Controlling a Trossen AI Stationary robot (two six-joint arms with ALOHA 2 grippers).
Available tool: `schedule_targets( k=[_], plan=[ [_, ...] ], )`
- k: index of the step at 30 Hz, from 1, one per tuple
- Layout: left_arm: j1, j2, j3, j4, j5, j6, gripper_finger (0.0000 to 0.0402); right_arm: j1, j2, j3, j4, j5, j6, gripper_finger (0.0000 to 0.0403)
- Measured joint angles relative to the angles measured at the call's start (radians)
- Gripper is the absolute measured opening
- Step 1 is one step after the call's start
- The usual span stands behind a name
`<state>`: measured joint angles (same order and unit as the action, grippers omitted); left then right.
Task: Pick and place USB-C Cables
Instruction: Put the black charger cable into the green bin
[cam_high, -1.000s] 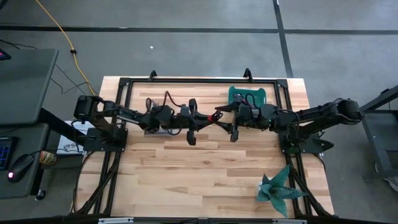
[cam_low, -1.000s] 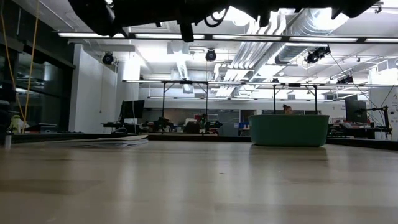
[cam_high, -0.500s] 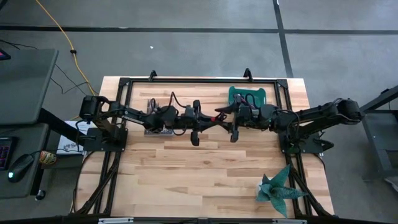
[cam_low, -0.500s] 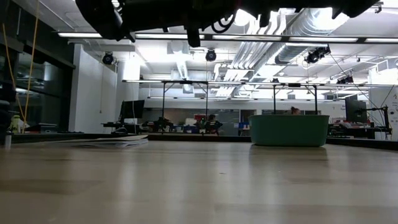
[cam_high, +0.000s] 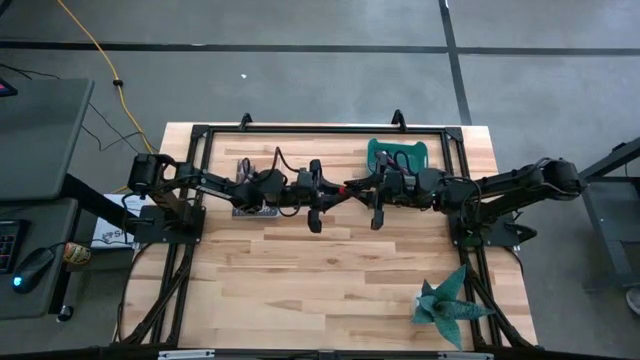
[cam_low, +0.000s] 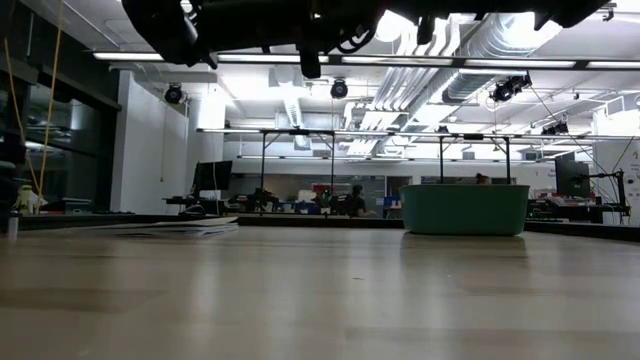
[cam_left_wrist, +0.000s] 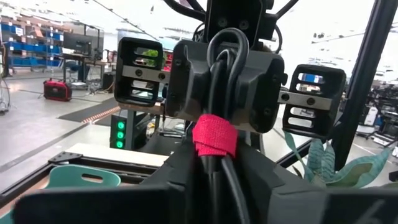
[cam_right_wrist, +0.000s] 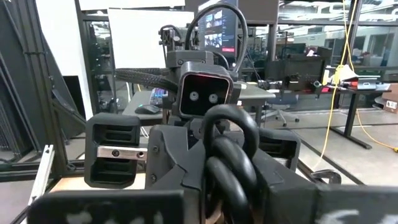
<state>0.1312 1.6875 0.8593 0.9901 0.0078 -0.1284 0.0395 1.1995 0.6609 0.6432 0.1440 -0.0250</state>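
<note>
- red-and-black USB-C cable (cam_left_wrist: 214, 138): folded black loops bound by a red strap, held in mid-air above the rear middle of the table (cam_high: 300, 270), touching neither the table nor the bin
- from above the cable shows only as a small red spot (cam_high: 349, 186) where the two gripper tips meet
- right gripper (cam_high: 357, 186): reaches in from the right and is clamped on the cable; in the left wrist view its dark fingers (cam_left_wrist: 186, 81) close around the top of the loop, above the red strap
- right wrist view: thick black loop of the cable (cam_right_wrist: 227, 155) stands upright between that gripper's own fingers, with the other arm's wrist camera facing it just behind
- left gripper (cam_high: 340, 190): reaches in from the left, nose to nose with the right one, hard up against the lower part of the cable; can't tell whether it is clamped or let go
- both arms stretched roughly level, well above the table; in the low view they only cross the top edge
- teal bin (cam_high: 420, 148): on the table at the rear, right of centre, just behind the right gripper; dark contents, too small to identify
- spiky green plant (cam_high: 448, 300): front right corner of the table, well apart from the grippers
- yellow cord (cam_high: 100, 55): on the floor beyond the rear left corner of the table
</note>
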Motion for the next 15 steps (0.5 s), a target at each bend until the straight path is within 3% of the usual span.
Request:
schedule_targets(
  k=[8,15],
  plan=[
    [0.020,-0.041,0.000,-0.055,0.017,-0.001,0.0152,0.000,-0.010,0.000,-0.054,0.028,0.000,0.0044],
    [0.070,-0.249,0.000,-0.437,0.098,0.026,0.0208,0.000,-0.189,0.000,-0.394,0.145,0.032,0.0044]
  ],
)
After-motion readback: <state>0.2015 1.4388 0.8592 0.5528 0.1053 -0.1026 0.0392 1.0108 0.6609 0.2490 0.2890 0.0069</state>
